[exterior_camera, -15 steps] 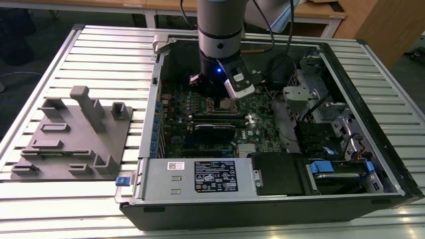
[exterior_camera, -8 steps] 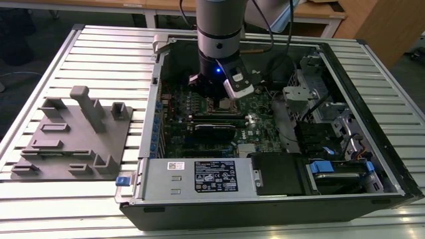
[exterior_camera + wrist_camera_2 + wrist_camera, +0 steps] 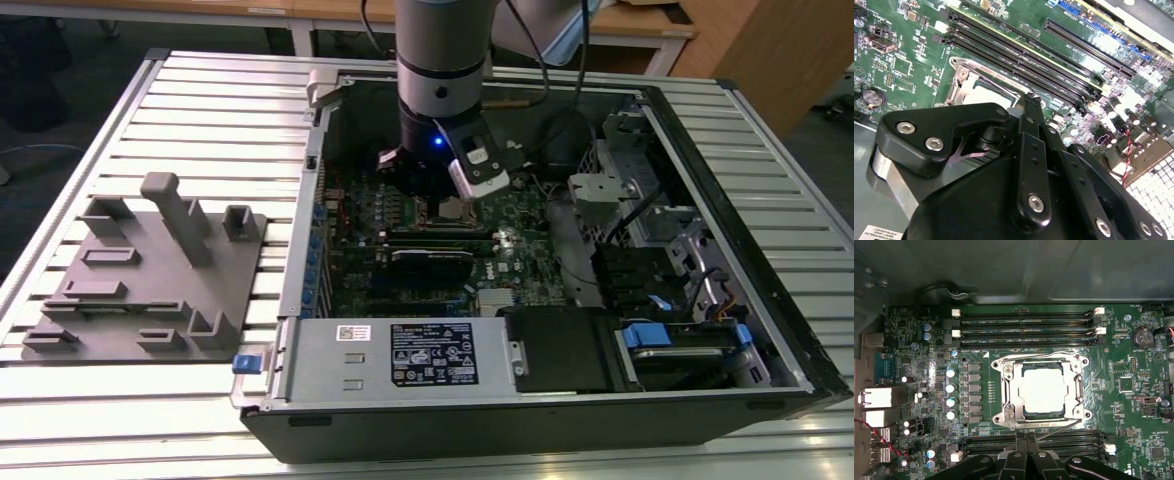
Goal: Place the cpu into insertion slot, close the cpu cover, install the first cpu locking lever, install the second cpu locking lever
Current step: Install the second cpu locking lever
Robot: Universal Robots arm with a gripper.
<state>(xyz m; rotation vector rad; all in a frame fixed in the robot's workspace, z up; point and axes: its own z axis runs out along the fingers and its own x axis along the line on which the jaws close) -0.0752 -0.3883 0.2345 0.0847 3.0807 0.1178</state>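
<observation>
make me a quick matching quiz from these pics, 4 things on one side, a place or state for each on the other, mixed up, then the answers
Things:
1. cpu
2. cpu cover
3. gripper
4. grey fixture plate

Places or states:
A. on the slatted table, outside the computer case, at the exterior view's left
B. seated in the insertion slot, pale top showing
C. lying flat, framing the chip
D. just beside the socket, above the motherboard

Pairs: 1-B, 2-C, 3-D, 4-A

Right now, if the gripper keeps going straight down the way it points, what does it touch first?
Probably the cpu cover at its edge beside the memory slots, with the cpu seated inside it. The gripper hangs just over that edge; depth is unclear.
</observation>
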